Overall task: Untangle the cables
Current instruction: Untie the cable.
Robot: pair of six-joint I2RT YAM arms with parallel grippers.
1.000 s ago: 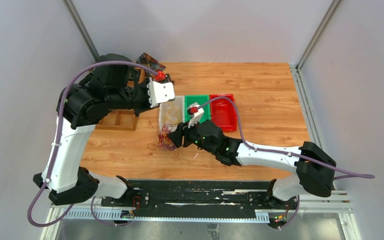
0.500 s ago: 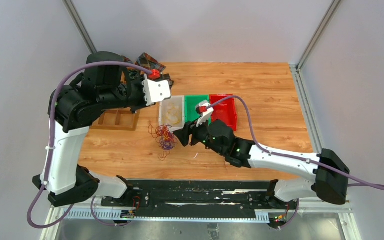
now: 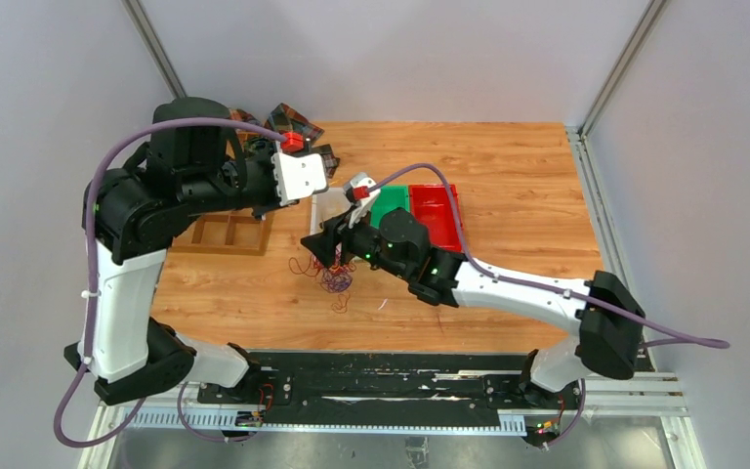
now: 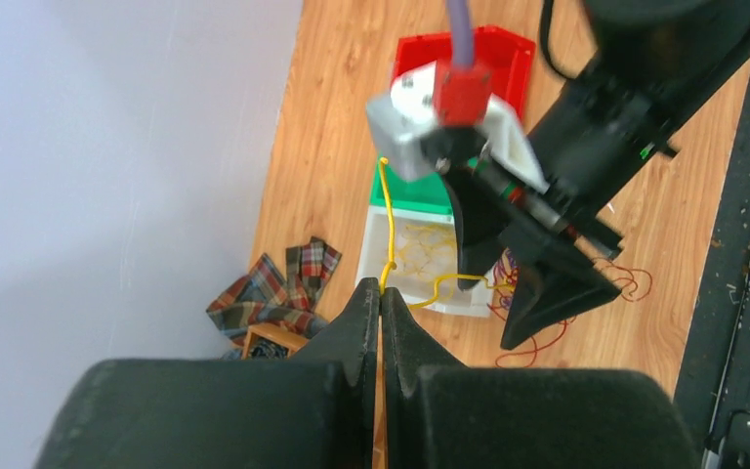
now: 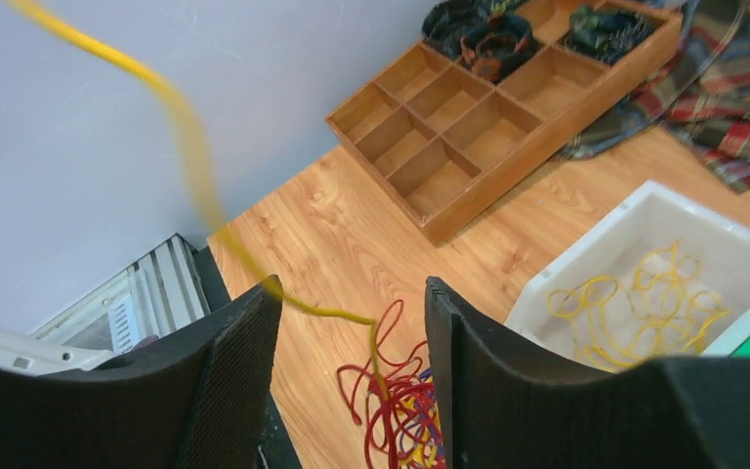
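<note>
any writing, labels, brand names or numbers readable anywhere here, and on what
No text can be read in any view.
The white bin, green bin, red bin, wooden tray and plaid cloth carry no print.
The black rail at the near edge shows small pale marks, too small to read.

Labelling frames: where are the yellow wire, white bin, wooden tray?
yellow wire (image 5: 193,147), right wrist view, blurred raised stretch.
white bin (image 5: 586,252), right wrist view, rim.
wooden tray (image 5: 493,137), right wrist view, empty compartment.
</note>
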